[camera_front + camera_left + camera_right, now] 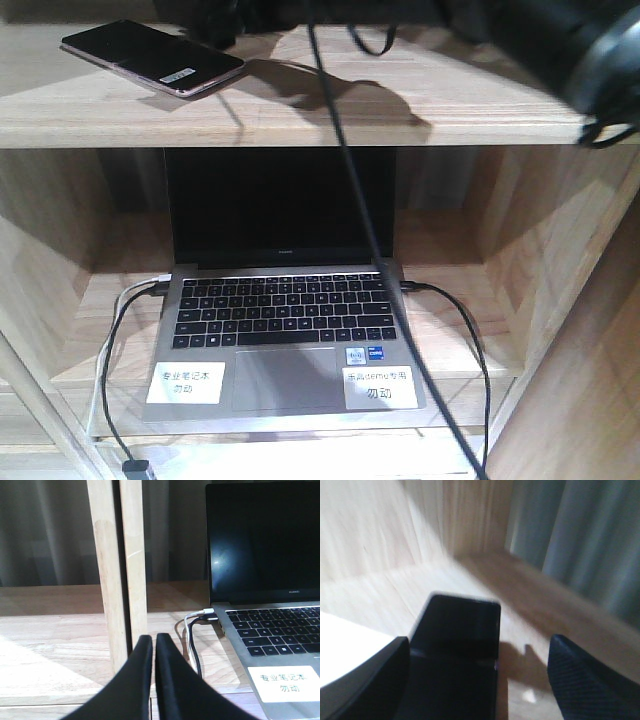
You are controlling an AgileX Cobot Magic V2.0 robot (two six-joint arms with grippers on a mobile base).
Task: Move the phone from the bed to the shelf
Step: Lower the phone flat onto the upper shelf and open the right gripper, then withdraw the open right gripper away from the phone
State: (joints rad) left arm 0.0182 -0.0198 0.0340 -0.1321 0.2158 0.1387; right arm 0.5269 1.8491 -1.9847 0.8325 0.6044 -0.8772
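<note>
The phone (150, 58), a glossy black slab with a pinkish edge and a white sticker, lies flat on the top board of the light wood shelf (400, 110), at its left. In the right wrist view the phone (462, 630) rests on the board between the fingers of my right gripper (480, 645). That gripper is open: the left finger sits beside the phone's edge, and the right finger stands well apart from it. My left gripper (153, 637) is shut on nothing, low in front of a shelf upright (117, 555). The bed is out of view.
A grey laptop (290, 330) stands open in the compartment below, with white labels and with cables (115, 330) plugged into both sides. A black cable (340, 150) hangs across the front of the shelf. My right arm (600, 50) looms dark at top right. Grey curtain (590, 540) hangs behind the shelf.
</note>
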